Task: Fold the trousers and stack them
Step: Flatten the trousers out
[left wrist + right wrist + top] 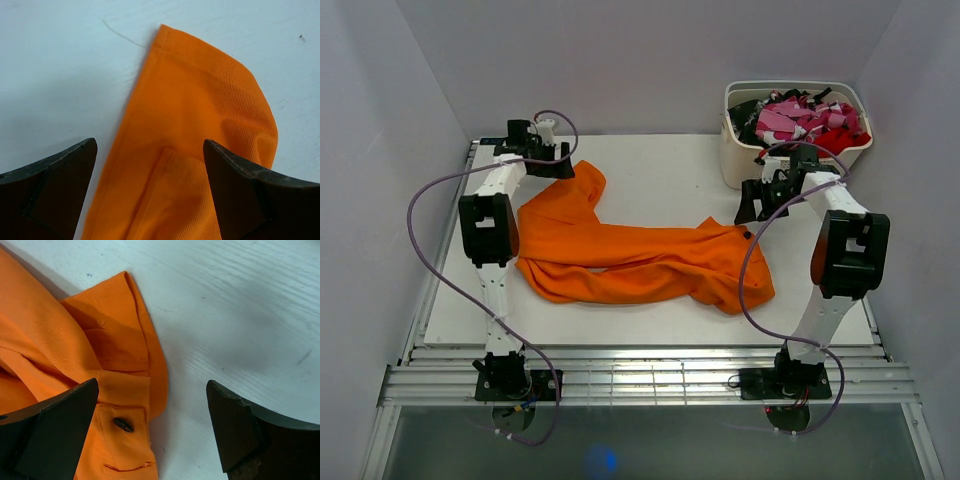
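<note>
The bright-orange trousers [630, 255] lie loosely bunched across the white table, one leg curving up to the far left, the waist end at the right. My left gripper [558, 167] is open above the leg's hem end [200, 115], its fingers [55, 185] straddling the cloth without holding it. My right gripper [752, 212] is open over the waistband corner [120, 390], where a dark button [123, 425] shows; one finger is over the cloth, the other [240, 435] over bare table.
A cream bin [735, 150] with red, pink-patterned and black clothes [800, 120] stands at the far right. Purple cables loop beside each arm. White walls enclose the table [660, 170] on three sides.
</note>
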Controlling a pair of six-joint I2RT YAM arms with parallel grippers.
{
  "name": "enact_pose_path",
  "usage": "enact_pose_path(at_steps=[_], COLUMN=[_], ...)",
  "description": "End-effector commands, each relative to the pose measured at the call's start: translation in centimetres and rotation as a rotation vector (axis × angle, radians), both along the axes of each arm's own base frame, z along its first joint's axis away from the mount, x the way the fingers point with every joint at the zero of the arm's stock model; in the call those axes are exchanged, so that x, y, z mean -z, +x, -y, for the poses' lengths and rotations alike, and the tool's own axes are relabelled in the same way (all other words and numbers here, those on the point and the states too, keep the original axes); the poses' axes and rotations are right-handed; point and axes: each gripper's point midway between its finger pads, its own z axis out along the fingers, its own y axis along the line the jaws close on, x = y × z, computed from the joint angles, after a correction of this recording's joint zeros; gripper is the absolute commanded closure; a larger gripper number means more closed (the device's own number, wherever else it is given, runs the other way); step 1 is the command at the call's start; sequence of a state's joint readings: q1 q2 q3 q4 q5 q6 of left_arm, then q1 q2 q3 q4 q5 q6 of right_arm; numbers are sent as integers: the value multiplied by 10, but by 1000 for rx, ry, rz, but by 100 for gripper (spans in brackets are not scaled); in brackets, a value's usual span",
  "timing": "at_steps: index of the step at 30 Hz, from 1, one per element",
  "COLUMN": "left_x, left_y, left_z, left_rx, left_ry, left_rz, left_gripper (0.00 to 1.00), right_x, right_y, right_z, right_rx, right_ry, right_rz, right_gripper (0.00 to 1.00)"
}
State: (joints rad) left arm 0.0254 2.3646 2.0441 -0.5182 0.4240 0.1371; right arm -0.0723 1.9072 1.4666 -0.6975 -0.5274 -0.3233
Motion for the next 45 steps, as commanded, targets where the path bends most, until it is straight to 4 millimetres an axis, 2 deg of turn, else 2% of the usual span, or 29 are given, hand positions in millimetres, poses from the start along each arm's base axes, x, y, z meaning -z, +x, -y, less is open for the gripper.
enact_pose_path(at_steps=[1, 2, 4, 5, 7, 8, 9, 11, 13, 15, 16, 17, 18, 19, 21, 22, 23, 24, 25, 26, 27, 28, 29, 32, 36, 39, 40, 42, 45], left_x=[-12, -3, 10, 20, 32, 38, 43, 45, 31, 29, 9, 2, 9, -17, -28, -14, -36, -34, -15, -29, -28, -14, -20, -7, -15, -32, -40, -46, -65], left_y=[8, 6, 3, 0, -2, -4, -4, -7, -11, -22, -26, -31, -48, -57, -80, -103, -117, -131, -156, -167, -181, -201, -213, -243, -250, -244, -243, -252, -269], left_z=[36, 38, 37, 35, 23, 19, 5, -14, -26, -69, -83, -95, -119, -131, -159, -164, -175, -177, -177, -181, -193, -195, -206, -224, -223, -203, -187, -169, -135], left_rx=[53, 57, 35, 22, -23, -39, -89, -132, -182, -267, -302, -338, -384, -416, -467, -472, -475, -468, -468, -479, -504, -512, -542, -573, -524, -400, -321, -206, 2], left_ry=[2, 6, 29, 37, 86, 109, 162, 173, 158, 157, 166, 171, 164, 152, 152, 160, 186, 203, 222, 249, 275, 282, 296, 326, 224, 132, 78, 60, 30], left_rz=[44, 31, 9, -11, -32, -46, -56, -71, -68, -94, -68, -62, -98, -61, -58, -105, -66, -75, -131, -102, -113, -155, -153, -223, -231, -188, -161, -146, -52], left_gripper=[2, 2, 3, 6, 13, 18, 34, 47, 76, 100, 100, 100, 100, 100, 100, 100, 100, 100, 100, 100, 100, 100, 100, 100, 72, 53, 48, 41, 40], right_x=[-5, 0, -3, -3, -6, -9, -15, -22, -32, -43, -43, -45, -50, -47, -48, -45, -37, -37, -35, -29, -28, -27, -26, -27, -31, -37, -39, -41, -44], right_y=[1, -5, -7, -9, -9, -9, -9, -8, -9, -12, -16, -18, -24, -30, -41, -46, -54, -58, -60, -66, -68, -69, -72, -75, -75, -75, -74, -75, -74], right_z=[-23, -26, -29, -29, -27, -26, -23, -14, -3, 16, 23, 35, 42, 47, 63, 68, 75, 81, 85, 92, 96, 99, 106, 117, 119, 110, 107, 103, 101], right_rx=[-33, -41, -46, -47, -44, -47, -45, -26, -13, 20, 15, 33, 41, 44, 48, 49, 45, 53, 54, 59, 67, 74, 86, 112, 112, 93, 88, 81, 83], right_ry=[49, 61, 76, 74, 61, 60, 51, 31, 1, -32, -48, -60, -77, -89, -130, -149, -171, -197, -212, -221, -222, -220, -217, -199, -172, -113, -99, -71, -58], right_rz=[31, 16, 29, 29, 41, 48, 69, 88, 122, 150, 158, 167, 178, 167, 169, 163, 152, 156, 156, 144, 144, 143, 144, 147, 153, 161, 165, 160, 159], right_gripper=[5, 2, 18, 29, 42, 56, 66, 92, 92, 92, 92, 92, 92, 92, 92, 92, 92, 92, 92, 92, 92, 92, 92, 92, 92, 92, 92, 92, 92])
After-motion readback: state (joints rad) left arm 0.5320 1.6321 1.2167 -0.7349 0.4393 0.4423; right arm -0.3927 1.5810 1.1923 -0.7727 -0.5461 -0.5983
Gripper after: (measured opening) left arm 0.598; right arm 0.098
